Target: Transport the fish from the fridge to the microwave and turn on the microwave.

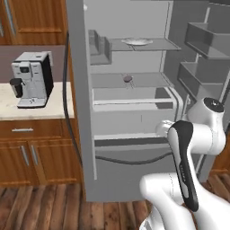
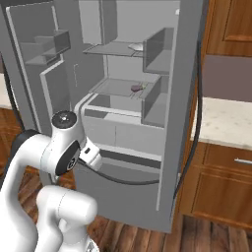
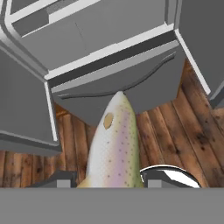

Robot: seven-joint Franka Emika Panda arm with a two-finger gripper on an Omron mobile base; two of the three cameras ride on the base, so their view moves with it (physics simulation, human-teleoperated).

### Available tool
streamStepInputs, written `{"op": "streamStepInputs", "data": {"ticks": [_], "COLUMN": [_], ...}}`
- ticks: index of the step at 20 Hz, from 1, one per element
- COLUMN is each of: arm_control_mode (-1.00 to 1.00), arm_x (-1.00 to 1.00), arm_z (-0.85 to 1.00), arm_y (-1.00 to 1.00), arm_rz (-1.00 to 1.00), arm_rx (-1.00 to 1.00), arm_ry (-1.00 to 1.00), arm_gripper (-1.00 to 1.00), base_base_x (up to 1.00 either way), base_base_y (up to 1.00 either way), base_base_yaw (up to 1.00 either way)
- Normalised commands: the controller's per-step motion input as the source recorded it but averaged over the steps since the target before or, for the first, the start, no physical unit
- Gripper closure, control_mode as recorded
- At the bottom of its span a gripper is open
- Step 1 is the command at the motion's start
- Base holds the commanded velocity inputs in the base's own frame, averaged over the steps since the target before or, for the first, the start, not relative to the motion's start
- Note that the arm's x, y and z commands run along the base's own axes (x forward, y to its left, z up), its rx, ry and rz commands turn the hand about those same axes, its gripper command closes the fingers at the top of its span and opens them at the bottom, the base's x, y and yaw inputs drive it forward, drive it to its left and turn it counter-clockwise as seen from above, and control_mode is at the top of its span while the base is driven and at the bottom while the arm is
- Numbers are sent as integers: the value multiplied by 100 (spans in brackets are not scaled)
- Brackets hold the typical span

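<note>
Between the fingers (image 3: 65, 178) of the gripper (image 3: 107, 181) sits the fish (image 3: 114, 144), pale with small spots, its head pointing away toward the fridge (image 1: 134, 179). The jaws stand partly apart, closed on its body. Fridge doors are open, above a wooden floor (image 3: 175, 131). On one shelf lies a plate (image 1: 137, 42), on a lower shelf a small dark round item (image 1: 127, 78). Left of the fridge, a coffee machine (image 1: 32, 78) stands on the counter (image 1: 9, 108).

A home kitchen: ahead of the gripper (image 3: 112, 183) stands an open fridge (image 1: 130, 112) between wooden cabinets (image 1: 38, 155), with a coffee machine (image 1: 32, 79) on a pale counter (image 1: 31, 108), plank floor (image 3: 175, 131) below
</note>
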Motion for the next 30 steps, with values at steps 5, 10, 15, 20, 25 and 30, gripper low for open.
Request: {"op": "streamStepInputs", "data": {"ticks": [5, 10, 15, 20, 25, 30], "arm_control_mode": [100, 100, 100, 100, 100, 100], "arm_x": [0, 0, 0, 0, 0, 0], "arm_z": [0, 0, 0, 0, 0, 0], "arm_y": [0, 0, 0, 0, 0, 0], "arm_rz": [0, 0, 0, 0, 0, 0], "arm_rx": [0, 0, 0, 0, 0, 0], "arm_ry": [0, 0, 0, 0, 0, 0], "arm_gripper": [100, 100, 100, 100, 100, 100], "base_base_x": [-28, -17, -12, -5, -7, -12], "base_base_y": [18, 31, 37, 45, 36, 27], "base_base_yaw": [28, 32, 35, 35, 36, 38]}}
